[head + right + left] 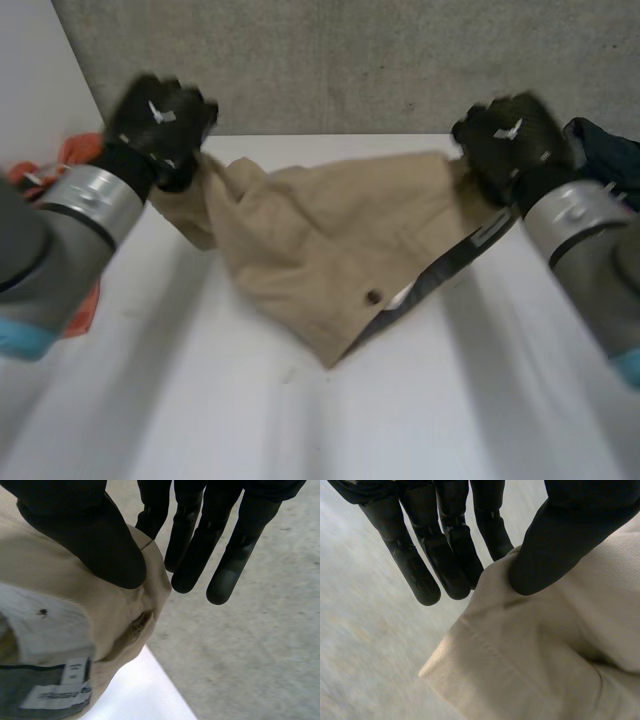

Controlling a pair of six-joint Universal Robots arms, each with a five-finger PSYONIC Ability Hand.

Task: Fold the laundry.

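A beige garment (320, 240) with a dark button (374, 297) and a dark inner waistband (450, 265) hangs between my two raised hands, its lower part in the air above the white table (300, 420). My left hand (160, 125) holds its far left corner. In the left wrist view the thumb (565, 535) presses the beige cloth (545, 655) against the fingers (445, 555). My right hand (510, 135) holds the far right corner. In the right wrist view its thumb (85, 530) pinches the beige cloth (60, 595) near a sewn label (55, 695).
An orange cloth (75, 160) lies at the table's left edge behind my left arm. A dark blue garment (610, 150) sits at the far right. A grey wall (350, 60) stands just behind the table's far edge.
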